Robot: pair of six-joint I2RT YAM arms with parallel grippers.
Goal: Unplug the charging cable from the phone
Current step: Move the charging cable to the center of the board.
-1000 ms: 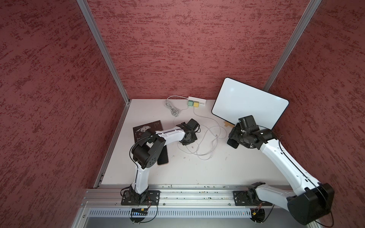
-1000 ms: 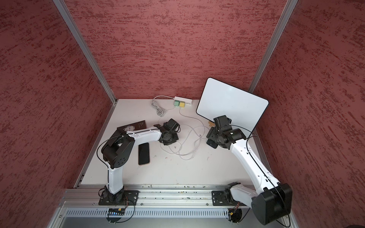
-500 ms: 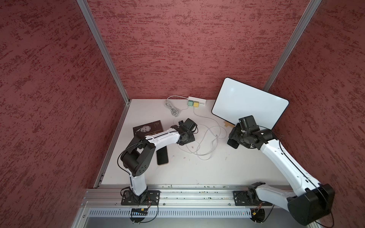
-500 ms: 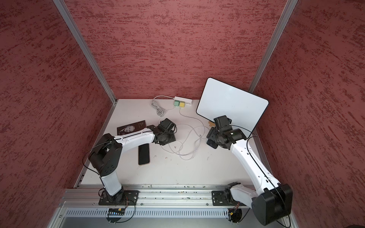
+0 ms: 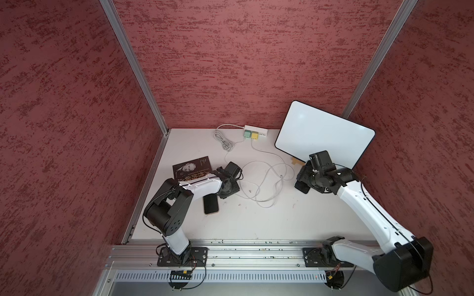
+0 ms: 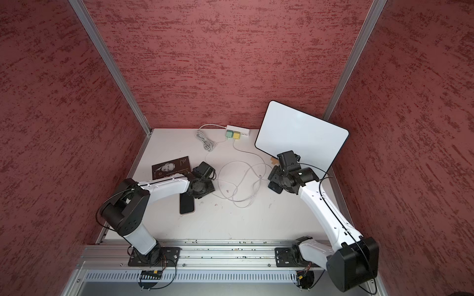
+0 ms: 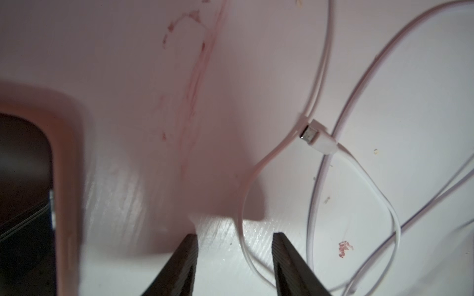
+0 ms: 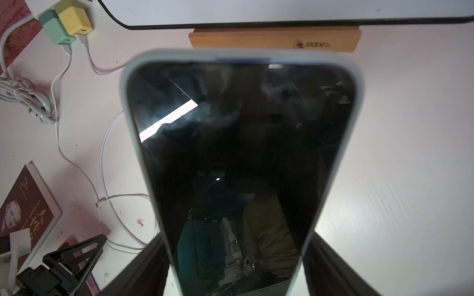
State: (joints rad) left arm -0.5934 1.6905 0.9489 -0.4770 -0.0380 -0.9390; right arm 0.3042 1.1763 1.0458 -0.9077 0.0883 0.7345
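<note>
Two arms stand on the aluminium rail (image 5: 243, 252) along the near edge of the white table (image 5: 256, 223). Just beyond the rail, the left arm (image 5: 200, 185) folds low over the table. A phone in a peach case (image 5: 211, 203) lies flat there, its far end hidden under the wrist. The left gripper (image 7: 234, 235) hangs just above the table beside that phone, jaws parted and gripping nothing. One strand of the white charging cable (image 7: 241, 217) runs between the fingers unpinched.

A little farther on, the cable's plug (image 7: 318, 138) lies free on the table among loose loops, its metal tip bare, apart from both phones. Across from it, the right arm (image 5: 359, 202) reaches deeper in. The right gripper (image 8: 237, 235) is clamped on the long edges of a second phone (image 8: 241, 153) in a pale grey-blue case, its dark screen facing the wrist camera. Whether that phone touches the table I cannot tell.

A dark book (image 5: 192, 167) with a face on its cover lies behind the left gripper. At the back, cables run to a green charger (image 5: 247, 133) and a yellow charger (image 5: 254, 134) plugged into a white power strip (image 5: 263, 131) by the wall. A white board (image 5: 323, 135) leans in a wooden stand (image 8: 274, 38).
</note>
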